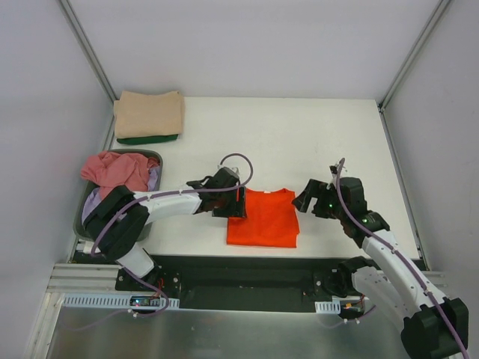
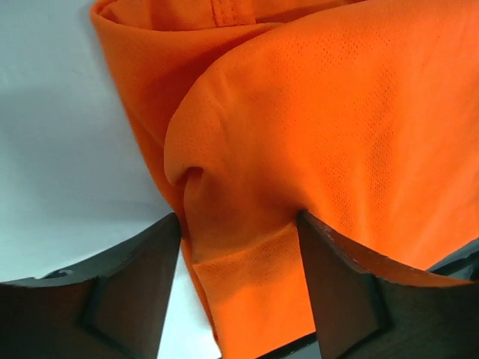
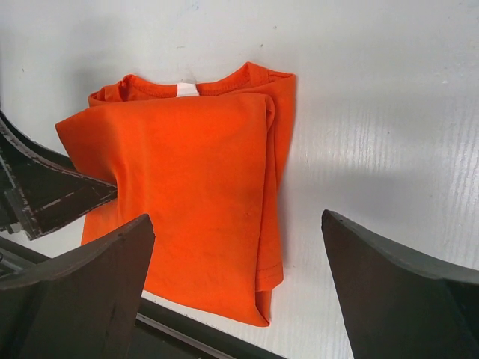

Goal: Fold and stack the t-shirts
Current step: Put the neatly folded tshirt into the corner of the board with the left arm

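The bright orange t-shirt [image 1: 263,218] lies folded into a rectangle near the table's front edge, white neck label at its far side [image 3: 187,89]. My left gripper [image 1: 233,203] is at the shirt's left edge; in the left wrist view its dark fingers [image 2: 135,277] stand apart on either side of a puckered fold of orange cloth [image 2: 247,254] that fills the gap between them. My right gripper [image 1: 308,200] is open and empty, just right of the shirt and above the table; the shirt [image 3: 187,194] shows ahead of it. A tan shirt [image 1: 149,113] lies folded on a dark green one [image 1: 150,138] at the back left.
A dark grey basket [image 1: 85,217] at the left edge holds a pink shirt [image 1: 118,169] and a lilac one [image 1: 153,178]. The black rail [image 1: 247,265] runs along the table's front edge, just below the orange shirt.
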You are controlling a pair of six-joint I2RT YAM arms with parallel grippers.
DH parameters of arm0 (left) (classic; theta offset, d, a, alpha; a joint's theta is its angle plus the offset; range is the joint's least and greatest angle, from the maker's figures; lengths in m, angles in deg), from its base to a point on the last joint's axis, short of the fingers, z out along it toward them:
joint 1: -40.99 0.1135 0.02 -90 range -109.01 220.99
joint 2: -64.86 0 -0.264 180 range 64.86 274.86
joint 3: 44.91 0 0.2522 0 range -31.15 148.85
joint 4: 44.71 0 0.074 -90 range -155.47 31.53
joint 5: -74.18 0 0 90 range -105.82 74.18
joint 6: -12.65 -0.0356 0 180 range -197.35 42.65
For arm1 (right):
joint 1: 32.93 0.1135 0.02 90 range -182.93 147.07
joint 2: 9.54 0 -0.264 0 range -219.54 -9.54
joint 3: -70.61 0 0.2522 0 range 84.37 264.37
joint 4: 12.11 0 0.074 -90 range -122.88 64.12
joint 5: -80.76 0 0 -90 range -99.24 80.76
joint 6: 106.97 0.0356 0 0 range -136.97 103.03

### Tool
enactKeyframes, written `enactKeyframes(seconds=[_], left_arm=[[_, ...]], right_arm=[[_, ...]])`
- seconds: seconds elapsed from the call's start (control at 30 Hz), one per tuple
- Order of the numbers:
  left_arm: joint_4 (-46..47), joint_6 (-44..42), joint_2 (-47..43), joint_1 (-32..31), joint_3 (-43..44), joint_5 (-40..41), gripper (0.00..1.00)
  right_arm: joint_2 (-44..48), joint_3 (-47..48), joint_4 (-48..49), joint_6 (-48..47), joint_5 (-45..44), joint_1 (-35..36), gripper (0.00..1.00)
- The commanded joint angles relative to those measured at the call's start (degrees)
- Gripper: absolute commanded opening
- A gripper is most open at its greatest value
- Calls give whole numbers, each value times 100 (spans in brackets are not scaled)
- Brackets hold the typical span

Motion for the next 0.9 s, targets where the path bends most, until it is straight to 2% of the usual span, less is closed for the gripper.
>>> enactKeyframes(seconds=[0.0,0.2,0.27,0.3,0.4,0.53,0.6,0.87], left_arm=[[-739,407,656,-404,308,845,59],[-1610,742,1236,-580,835,1584,28],[-1847,760,1368,-607,1029,1873,14],[-1970,742,1412,-607,1143,1997,0],[-2313,532,1492,-607,1485,2479,0],[-2586,-12,1431,-589,2022,3734,0],[-2604,-381,1465,-467,2311,4088,0],[-2595,-1656,2115,482,3428,5168,0]], right_arm=[[249,-76,-88,44,-66,-48,96],[355,-129,-131,-96,101,-66,96],[381,-85,-219,-184,145,-66,96],[390,-76,-263,-202,180,-57,96],[469,-129,-264,-281,259,-57,96],[601,-164,-308,-448,224,-66,96],[671,-199,-308,-509,145,-66,96],[970,-331,-395,-738,-180,-66,96]])
